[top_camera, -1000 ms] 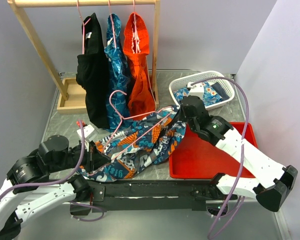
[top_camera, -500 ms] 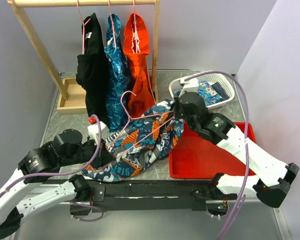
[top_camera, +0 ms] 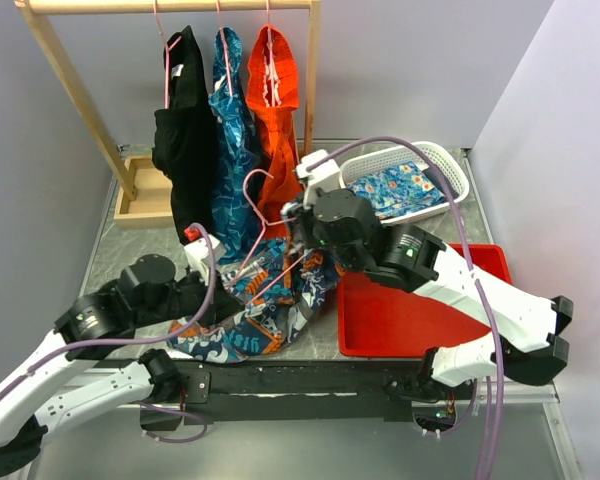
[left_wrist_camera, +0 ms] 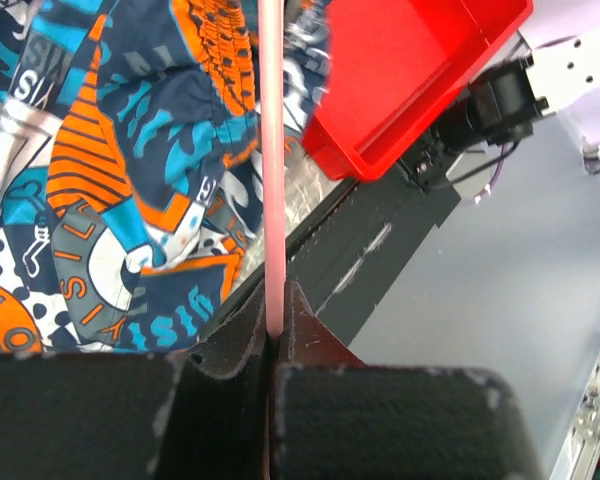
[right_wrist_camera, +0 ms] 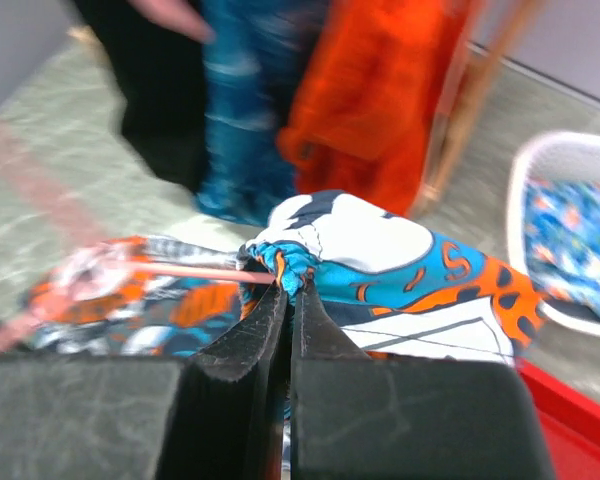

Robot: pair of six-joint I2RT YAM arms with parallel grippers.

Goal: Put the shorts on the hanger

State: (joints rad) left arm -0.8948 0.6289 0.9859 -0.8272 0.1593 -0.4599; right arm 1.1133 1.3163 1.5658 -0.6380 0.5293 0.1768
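While my left gripper clamps the hanger by its wire, my right gripper pinches the shorts by a bunched edge, mid-table, left of the red tray. I judge threading underway; next, drape the cloth over the bar.

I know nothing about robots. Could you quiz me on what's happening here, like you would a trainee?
1. True or false: the left claw is shut on the pink hanger.
2. What is the right claw pinching? A) the shorts B) a cup C) nothing
3. How many garments hang on the wooden rack?

Key: 1 true; 2 A; 3 three.
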